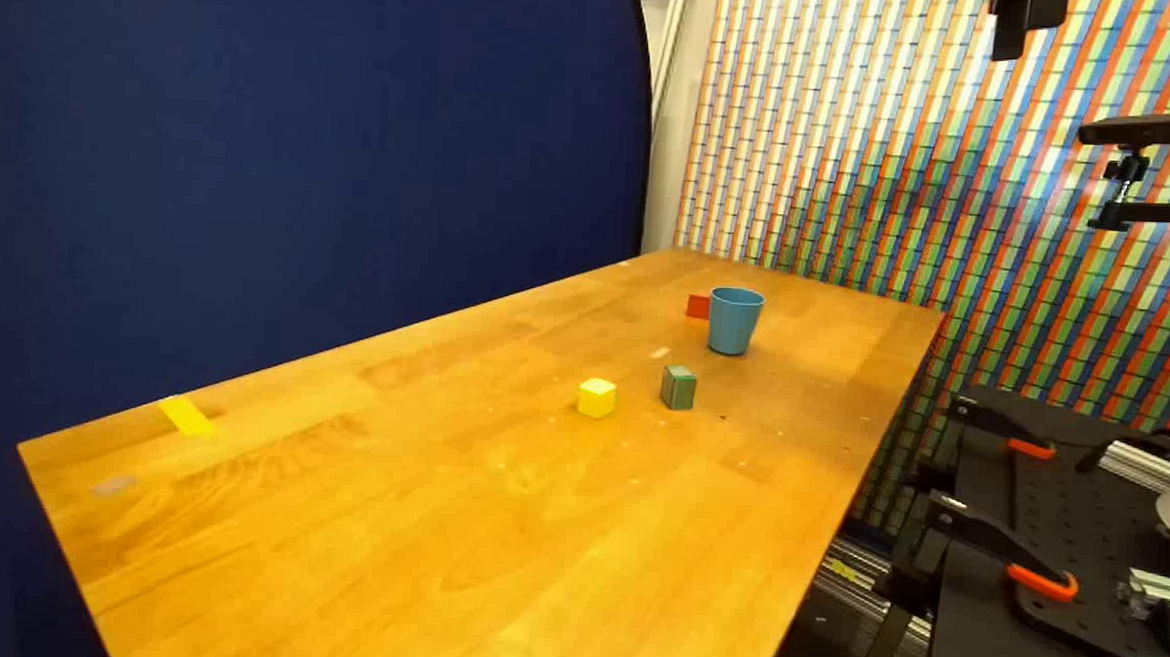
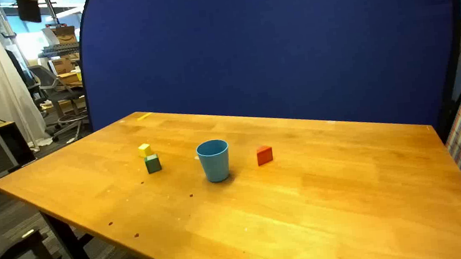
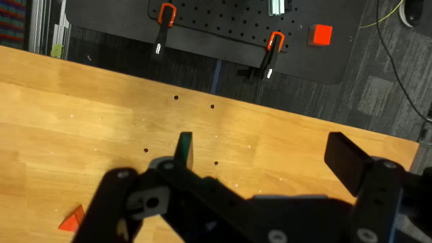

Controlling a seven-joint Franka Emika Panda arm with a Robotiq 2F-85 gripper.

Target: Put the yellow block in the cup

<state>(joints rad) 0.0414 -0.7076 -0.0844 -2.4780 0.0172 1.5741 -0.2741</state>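
The yellow block point(image 1: 596, 397) sits on the wooden table, close to the green block, and also shows in an exterior view point(image 2: 144, 150). The light-blue cup point(image 1: 733, 323) stands upright on the table, apart from the blocks; it also shows in an exterior view point(image 2: 216, 164). The bottom of its inside is hidden. My gripper point(image 3: 261, 148) is open with nothing between its fingers. It hangs high above the table, with only its fingertips at the top edge in both exterior views point(image 2: 1, 12) point(image 1: 1026, 26). The yellow block and the cup do not show in the wrist view.
A dark green block point(image 2: 153, 163) stands beside the yellow block. A red block point(image 2: 264, 155) lies on the table beyond the cup. A black side table with clamps point(image 3: 275, 42) and a red cube point(image 3: 320, 34) is past the wooden table's edge.
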